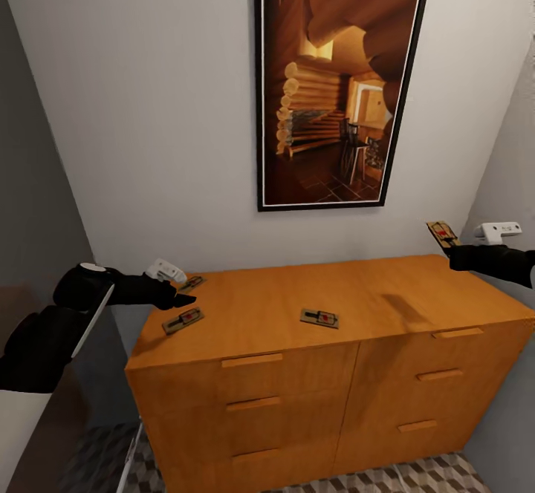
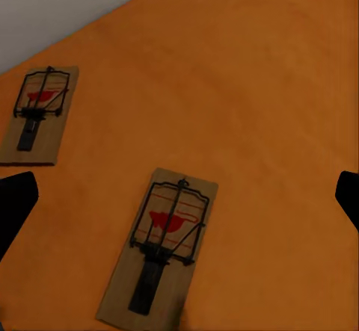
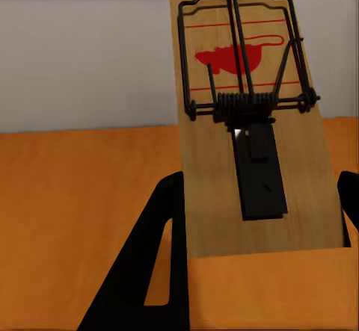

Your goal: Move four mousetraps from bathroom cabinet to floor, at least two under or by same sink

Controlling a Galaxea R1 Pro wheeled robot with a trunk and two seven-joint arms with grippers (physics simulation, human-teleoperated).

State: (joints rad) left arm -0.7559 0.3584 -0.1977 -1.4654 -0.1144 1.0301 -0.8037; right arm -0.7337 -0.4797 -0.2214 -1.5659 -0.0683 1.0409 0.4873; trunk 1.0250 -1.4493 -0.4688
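Mousetraps are spread over the orange-brown cabinet [image 1: 297, 330]: three lie flat on its top and the fourth is in the air. One trap [image 1: 320, 318] lies near the middle of the top. Another trap [image 1: 183, 320] lies at the left end, near the front edge, and a third [image 1: 192, 283] is just behind it, closer to the wall. The left gripper [image 1: 180, 301] hovers over the left end between these two, with its jaws wide apart and nothing between them (in the left wrist view the dark fingertips [image 2: 16, 200] stand at both sides of the trap [image 2: 161, 243] below). The right gripper [image 1: 451, 254] is above the right end of the cabinet, closed on the fourth mousetrap [image 1: 443, 234], which stands tilted up from the fingers. A framed picture [image 1: 338, 81] hangs on the white wall behind. At the cabinet's foot, a strip of the cube-pattern bathroom floor [image 1: 438, 474] shows.
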